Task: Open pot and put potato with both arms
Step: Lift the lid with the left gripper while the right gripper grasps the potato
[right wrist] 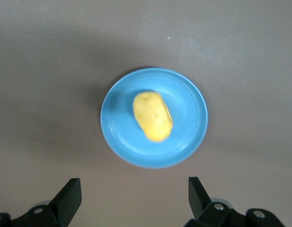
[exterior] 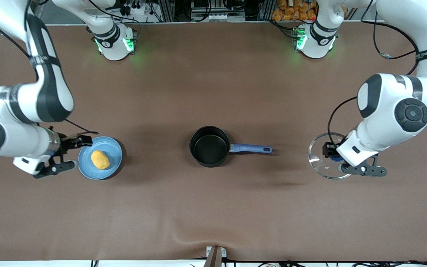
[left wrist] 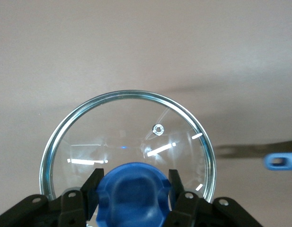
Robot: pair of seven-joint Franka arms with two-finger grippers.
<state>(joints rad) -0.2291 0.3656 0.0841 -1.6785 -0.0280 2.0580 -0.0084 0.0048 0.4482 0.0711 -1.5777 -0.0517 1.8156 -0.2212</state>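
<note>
The black pot (exterior: 209, 146) stands open at the table's middle, its blue handle (exterior: 251, 148) pointing toward the left arm's end. The handle's tip also shows in the left wrist view (left wrist: 280, 161). The clear glass lid (exterior: 319, 157) is raised at the left arm's end of the table. My left gripper (exterior: 333, 155) is shut on its blue knob (left wrist: 131, 189), one finger on each side, with the glass (left wrist: 112, 132) spread below. The yellow potato (exterior: 100, 160) lies on a light-blue plate (exterior: 115, 148) at the right arm's end. My right gripper (exterior: 73, 152) is open and empty beside the plate; the right wrist view shows the potato (right wrist: 153, 116) on the plate (right wrist: 188, 109).
The brown mat (exterior: 213, 207) covers the whole table. The two arm bases (exterior: 113, 40) (exterior: 315, 39) stand along the edge farthest from the front camera. A small bracket (exterior: 215, 255) sits at the table's nearest edge, in the middle.
</note>
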